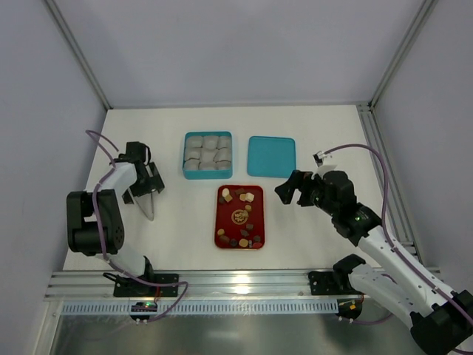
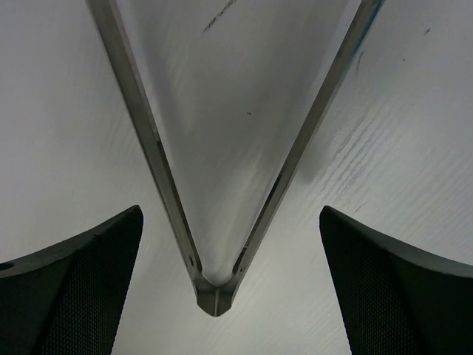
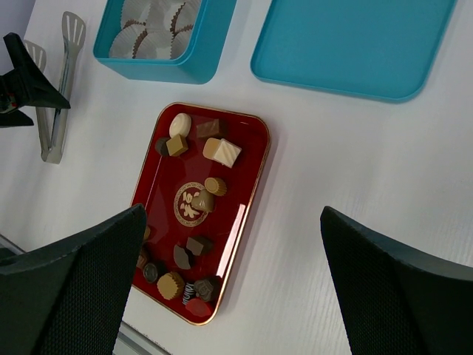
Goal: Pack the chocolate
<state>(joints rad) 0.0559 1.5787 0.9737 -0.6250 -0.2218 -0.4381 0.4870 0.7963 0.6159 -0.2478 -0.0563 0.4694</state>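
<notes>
Left hand [image 1: 148, 191]: released, fingers spread wide, holding nothing. It hangs directly over the tongs [image 2: 145, 140] that lie on the table [image 1: 318, 133]. The tongs' long axis runs across the line between the two fingers, hinge end toward the wrist, both metal arms spreading away from it. Closing the fingers would therefore probably press the two arms together.

Chocolate [image 3: 222, 151]: all visible pieces lie loose on the red tray [image 3: 236, 185], none in the blue box [image 3: 159, 63]. From the left hand the tray lies to the right, well apart. From the right hand [image 1: 284, 191] it lies to the left, near. The right hand is the nearer one. It is also released and empty.

The box stands just beyond the tray's far end, its lid [image 3: 355, 44] beside it.

View differences: the left wrist view shows only the tongs and bare table, no chocolate. The right wrist view shows individual pieces, the paper cups [image 3: 148, 29] in the box, and the tongs' flat heads.
</notes>
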